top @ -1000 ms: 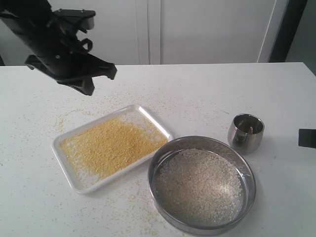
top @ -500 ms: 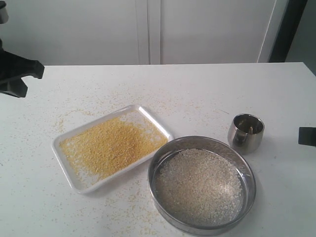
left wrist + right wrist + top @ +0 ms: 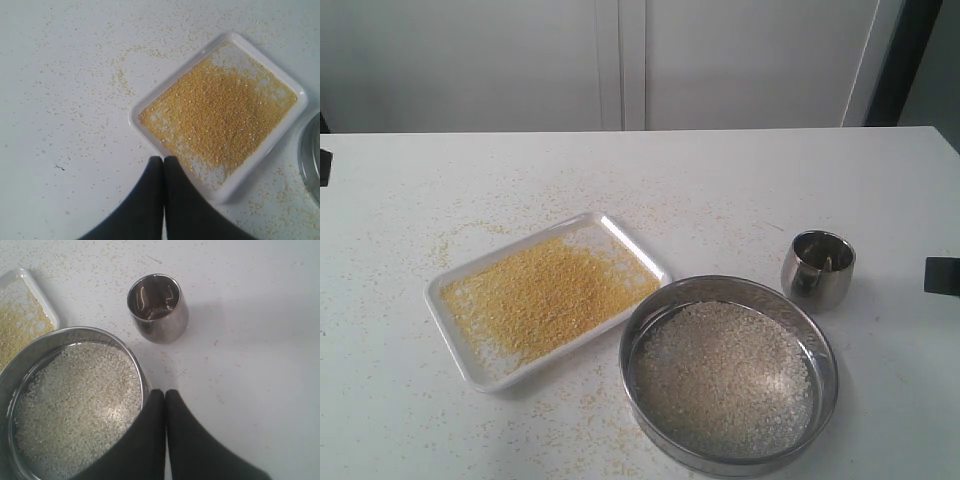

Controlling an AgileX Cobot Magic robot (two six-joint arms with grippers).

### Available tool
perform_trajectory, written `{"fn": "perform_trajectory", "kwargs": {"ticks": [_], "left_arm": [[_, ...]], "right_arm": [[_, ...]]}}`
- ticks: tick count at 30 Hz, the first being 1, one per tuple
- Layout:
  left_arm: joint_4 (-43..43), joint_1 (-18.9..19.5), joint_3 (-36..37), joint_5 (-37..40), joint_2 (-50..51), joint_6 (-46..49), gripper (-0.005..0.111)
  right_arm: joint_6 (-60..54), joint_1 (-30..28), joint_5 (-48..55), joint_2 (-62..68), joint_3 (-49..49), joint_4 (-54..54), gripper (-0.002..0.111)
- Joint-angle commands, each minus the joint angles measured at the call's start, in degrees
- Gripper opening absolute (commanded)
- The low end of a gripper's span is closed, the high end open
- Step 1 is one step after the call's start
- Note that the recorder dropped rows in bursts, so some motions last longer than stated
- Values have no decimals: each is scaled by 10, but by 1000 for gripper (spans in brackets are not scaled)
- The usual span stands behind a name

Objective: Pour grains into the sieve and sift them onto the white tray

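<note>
1. The left gripper (image 3: pixel 163 162) is well to the left of the sieve (image 3: pixel 728 284). Its two dark fingers are pressed together with nothing between them. Its wrist camera looks down on the white tray. The exterior view shows only a dark sliver at that edge.
2. The table (image 3: pixel 740 170) is a plain white top. Fine yellowish crumbs (image 3: pixel 450 245) are scattered over it, thicker to the left of the sieve and around the tray.
3. The white tray (image 3: pixel 488 365) lies flat just beside the sieve on its left, set at an angle to the table edge. Yellow granules (image 3: pixel 545 295) cover most of its floor, and the corners are bare.
4. The sieve stands on the table near the front edge. Whitish grains (image 3: pixel 725 375) are spread over its mesh, inside the shiny rim.
5. A small steel cup (image 3: pixel 817 268) stands upright just behind the sieve and to its right, apart from the rim. It looks empty.
6. The right gripper (image 3: pixel 165 394) is to the right of the sieve, its fingers closed on nothing. In its wrist view the tips show next to the sieve's rim.
7. Behind the sieve, past the table's far edge, the room shows pale wall panels (image 3: pixel 620 60) with vertical seams. A dark upright strip (image 3: pixel 905 60) stands at the right.
</note>
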Motion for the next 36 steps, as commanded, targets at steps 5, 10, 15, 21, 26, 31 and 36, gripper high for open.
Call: {"fn": "perform_trajectory", "kwargs": {"ticks": [5, 10, 15, 21, 26, 31, 36], "left_arm": [[-3, 0, 26, 2, -76, 3, 0], [-3, 0, 26, 3, -89, 3, 0], [-3, 0, 26, 3, -89, 3, 0], [5, 0, 26, 4, -89, 5, 0], [8, 0, 26, 3, -89, 5, 0], [16, 1, 26, 7, -90, 5, 0], [16, 31, 46, 9, -104, 1, 0]], "right_arm": [[2, 1, -1, -3, 3, -3, 0], [2, 1, -1, -3, 3, -3, 0], [2, 1, -1, -3, 3, -3, 0], [2, 1, -1, -3, 3, -3, 0], [2, 1, -1, -3, 3, -3, 0], [2, 1, -1, -3, 3, -3, 0], [2, 1, -1, -3, 3, -3, 0]]}}
